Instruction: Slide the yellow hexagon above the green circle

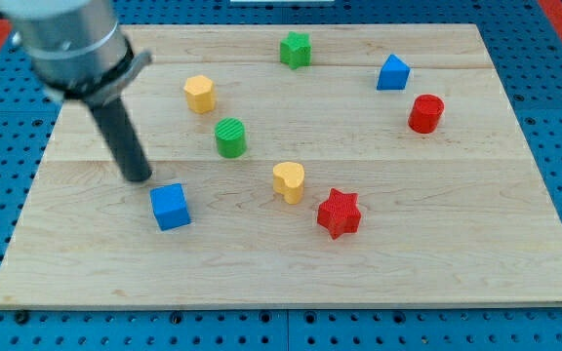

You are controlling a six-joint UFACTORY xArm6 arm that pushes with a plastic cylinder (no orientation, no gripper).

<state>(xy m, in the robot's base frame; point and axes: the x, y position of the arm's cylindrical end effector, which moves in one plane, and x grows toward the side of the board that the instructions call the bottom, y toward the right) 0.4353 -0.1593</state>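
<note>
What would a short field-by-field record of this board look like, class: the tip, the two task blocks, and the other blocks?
tip: my tip rests on the wooden board, just up and to the view's left of the blue cube
yellow hexagon: up and to the view's left of the green circle, apart from it
green circle: near the board's middle
others: green star, blue block, red cylinder, yellow heart, red star
</note>
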